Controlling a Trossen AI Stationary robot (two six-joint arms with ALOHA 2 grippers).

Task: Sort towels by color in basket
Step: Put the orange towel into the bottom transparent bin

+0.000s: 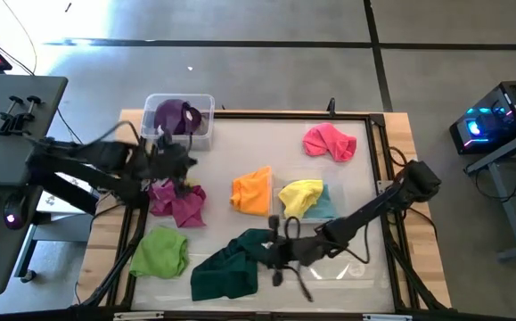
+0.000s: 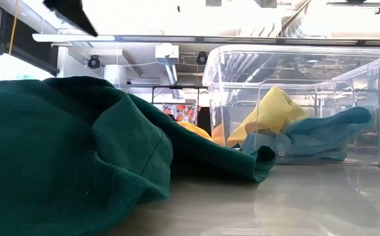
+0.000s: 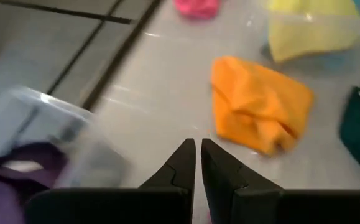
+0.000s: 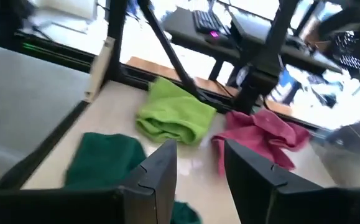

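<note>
- Towels scattered on the desk (image 1: 364, 192): purple towel (image 1: 176, 115) in a clear bin (image 1: 206, 101), yellow towel (image 1: 300, 195) on light blue one (image 1: 323, 209); no readable writing.
- Dark green towel (image 1: 231, 265) crumpled, stretched across the near edge.
- Left pincer (image 1: 170, 159) closed, empty, over magenta towel (image 1: 177, 201).
- Right pincer (image 1: 277, 251) open, empty, above the dark green towel.

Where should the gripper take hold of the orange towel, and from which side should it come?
The orange towel lies crumpled on the table, apart from the yellow towel beside it. Probably best is to come straight down from above and pinch the raised fold near its middle, where the cloth bunches up. The flat edges give little to grip. The left gripper, now shut, is nearest.
</note>
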